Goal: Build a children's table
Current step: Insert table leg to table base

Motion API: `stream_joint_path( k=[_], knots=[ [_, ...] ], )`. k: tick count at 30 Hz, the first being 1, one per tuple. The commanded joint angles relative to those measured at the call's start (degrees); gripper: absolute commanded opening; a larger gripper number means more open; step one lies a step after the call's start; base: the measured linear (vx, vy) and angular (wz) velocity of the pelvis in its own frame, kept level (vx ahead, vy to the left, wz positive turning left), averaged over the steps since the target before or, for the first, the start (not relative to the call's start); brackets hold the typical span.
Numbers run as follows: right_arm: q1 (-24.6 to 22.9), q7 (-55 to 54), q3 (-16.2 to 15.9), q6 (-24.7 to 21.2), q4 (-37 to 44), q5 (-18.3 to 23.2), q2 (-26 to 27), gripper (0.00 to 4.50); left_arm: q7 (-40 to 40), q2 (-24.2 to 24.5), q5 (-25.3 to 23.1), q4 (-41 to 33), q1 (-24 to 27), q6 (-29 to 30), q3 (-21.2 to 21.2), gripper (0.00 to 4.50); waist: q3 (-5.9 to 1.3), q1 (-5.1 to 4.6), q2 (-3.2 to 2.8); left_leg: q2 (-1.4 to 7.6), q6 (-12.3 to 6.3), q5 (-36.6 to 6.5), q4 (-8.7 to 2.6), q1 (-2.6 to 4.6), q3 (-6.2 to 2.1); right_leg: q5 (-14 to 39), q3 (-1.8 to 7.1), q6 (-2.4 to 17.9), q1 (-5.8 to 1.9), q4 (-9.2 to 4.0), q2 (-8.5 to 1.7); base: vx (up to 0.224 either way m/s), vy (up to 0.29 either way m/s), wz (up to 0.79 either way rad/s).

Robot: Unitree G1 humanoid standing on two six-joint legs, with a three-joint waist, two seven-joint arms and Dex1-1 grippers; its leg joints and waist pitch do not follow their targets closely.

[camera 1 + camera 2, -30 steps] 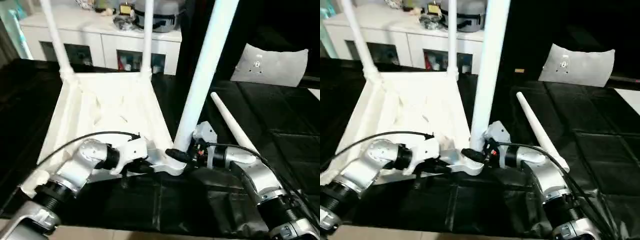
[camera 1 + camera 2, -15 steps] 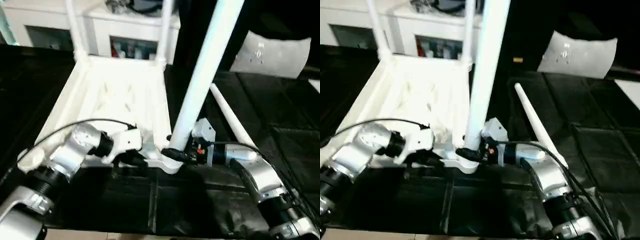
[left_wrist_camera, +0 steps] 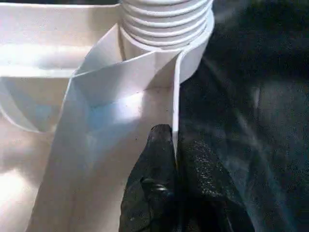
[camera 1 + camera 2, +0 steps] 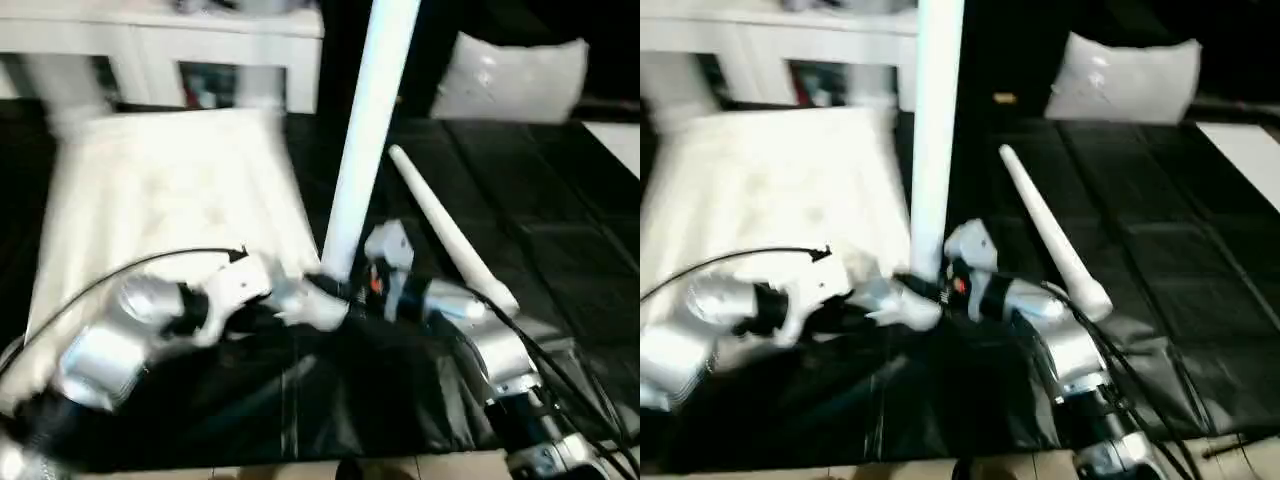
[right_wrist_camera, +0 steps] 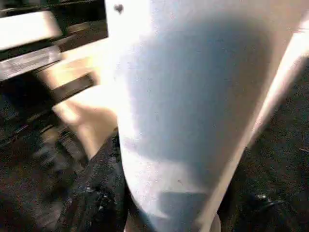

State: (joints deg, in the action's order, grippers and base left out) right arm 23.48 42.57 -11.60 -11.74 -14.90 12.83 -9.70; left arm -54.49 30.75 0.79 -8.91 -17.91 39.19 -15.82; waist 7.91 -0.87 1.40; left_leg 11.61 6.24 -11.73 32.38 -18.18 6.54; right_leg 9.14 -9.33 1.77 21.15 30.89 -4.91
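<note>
from the head camera: the table top (image 4: 170, 200) lies upside down on the black surface (image 4: 560, 200), ribbed underside up, and an upright leg (image 4: 362, 130) stands in its near corner socket (image 4: 322, 305). a loose leg (image 4: 450, 235) lies on the black cover just beside it, on the robot's right. the left gripper (image 4: 268, 305) reaches in at the near edge by that socket; the right gripper (image 4: 335, 285) sits at the base of the upright leg. a white cabinet (image 4: 160, 50) runs along the back, with a pale cushion (image 4: 515, 75) off to the right.

left wrist camera: black fingers (image 3: 157, 159) pressed together, jaws pinching the thin side wall of the table top right below the threaded end of the leg (image 3: 166, 24) seated in the socket.

right wrist camera: the leg (image 5: 193, 111) is right up close, jaws closed around its thick lower end, one black finger (image 5: 104, 188) against its side.
</note>
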Motion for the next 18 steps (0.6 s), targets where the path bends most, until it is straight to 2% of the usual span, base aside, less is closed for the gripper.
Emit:
stream_joint_path(
  k=[1, 2, 3, 5, 7, 8, 9, 11, 15, 18],
  knots=[
    [-1.51, -5.91, 0.24, -6.15, -9.13, -4.12, -0.35, 1.91, 2.29, -3.75, 1.05, -7.52, -0.86, 4.95, -0.09, 0.0, -0.91, 0.22, -1.01, 1.07, -0.39, -31.35, -4.67, -0.12, -1.1, 41.66, 2.16, 1.3, -0.78, -6.13, -4.36, 0.0, 0.0, 0.0],
    [-1.0, -6.54, 0.42, -6.2, -9.33, -4.15, -0.06, 1.91, 3.58, -4.93, 0.67, -8.52, -1.27, 6.66, -0.45, 0.0, -0.76, 0.12, -1.17, 0.89, -0.61, -31.03, -4.55, -0.02, -0.99, 42.35, 2.03, 0.89, -0.65, -6.31, -4.28, 0.0, 0.0, 0.0],
    [-0.12, -7.16, 0.64, -6.03, -9.89, -4.19, 0.32, 1.91, 5.38, -7.13, 0.21, -9.01, -2.56, 8.61, -0.95, 0.0, -0.94, 0.11, -0.82, 0.85, -0.82, -30.43, -4.5, -0.06, -0.97, 42.07, 2.0, 0.73, -0.74, -6.42, -4.27, 0.0, 0.0, 0.0],
    [0.85, -7.79, 0.78, -6.2, -10.45, -4.05, 0.64, 1.91, 8.07, -9.4, 0.33, -10.02, -4.47, 11.91, -1.69, 0.0, -0.82, 0.09, -1.11, 0.97, -0.94, -30.69, -4.55, -0.04, -0.93, 41.13, 1.94, 0.6, -0.61, -6.37, -4.17, 0.0, 0.0, 0.0],
    [1.05, -7.78, 0.61, -6.16, -10.55, -4.17, 0.53, 1.91, 9.0, -9.77, 0.08, -9.89, -5.34, 12.81, -2.13, 0.0, -1.05, 0.27, -0.97, 1.04, -1.29, -29.03, -4.64, -0.59, -0.97, 38.47, 2.34, 1.3, -1.01, -5.9, -4.39, 0.0, 0.0, 0.0],
    [1.03, -7.73, 0.52, -6.06, -10.63, -4.28, 0.45, 1.91, 9.49, -9.63, -0.31, -9.61, -5.67, 13.09, -2.41, 0.0, -1.65, 0.51, -0.46, 1.04, -1.69, -25.57, -4.59, -1.17, -0.84, 36.08, 2.81, 2.25, -1.4, -5.41, -4.68, 0.0, 0.0, 0.0],
    [0.89, -7.64, 0.55, -6.06, -10.55, -4.28, 0.38, 1.91, 9.65, -9.4, -0.65, -9.07, -5.76, 12.82, -2.53, 0.0, -1.5, 0.71, -0.82, 1.05, -2.03, -23.7, -4.68, -1.54, -0.6, 35.55, 3.09, 2.83, -1.21, -5.34, -4.64, 0.0, 0.0, 0.0],
    [0.75, -7.73, 0.62, -6.05, -10.54, -4.24, 0.39, 1.91, 9.97, -9.37, -1.02, -8.9, -5.66, 13.3, -2.42, 0.0, -1.52, 0.84, -0.81, 1.06, -1.97, -22.39, -4.63, -1.48, -0.43, 34.75, 3.35, 3.71, -1.03, -5.25, -4.66, 0.0, 0.0, 0.0],
    [0.37, -8.03, 0.84, -6.0, -10.36, -4.01, 0.51, 1.91, 10.93, -8.72, -2.19, -8.47, -5.82, 14.15, -2.78, 0.0, -1.77, 1.04, -0.97, 1.29, -1.95, -20.06, -4.7, -1.7, -0.12, 30.42, 4.05, 6.11, -1.07, -4.35, -4.41, 0.0, 0.0, 0.0],
    [-0.11, -7.71, 0.6, -5.89, -9.89, -4.02, 0.38, 1.91, 11.74, -8.67, -1.77, -7.94, -6.16, 14.27, -2.75, 0.0, -1.97, 1.16, -1.14, 1.35, -2.06, -18.77, -4.67, -1.66, 0.03, 28.62, 4.29, 7.15, -1.13, -3.99, -4.29, 0.0, 0.0, 0.0]
  ],
)
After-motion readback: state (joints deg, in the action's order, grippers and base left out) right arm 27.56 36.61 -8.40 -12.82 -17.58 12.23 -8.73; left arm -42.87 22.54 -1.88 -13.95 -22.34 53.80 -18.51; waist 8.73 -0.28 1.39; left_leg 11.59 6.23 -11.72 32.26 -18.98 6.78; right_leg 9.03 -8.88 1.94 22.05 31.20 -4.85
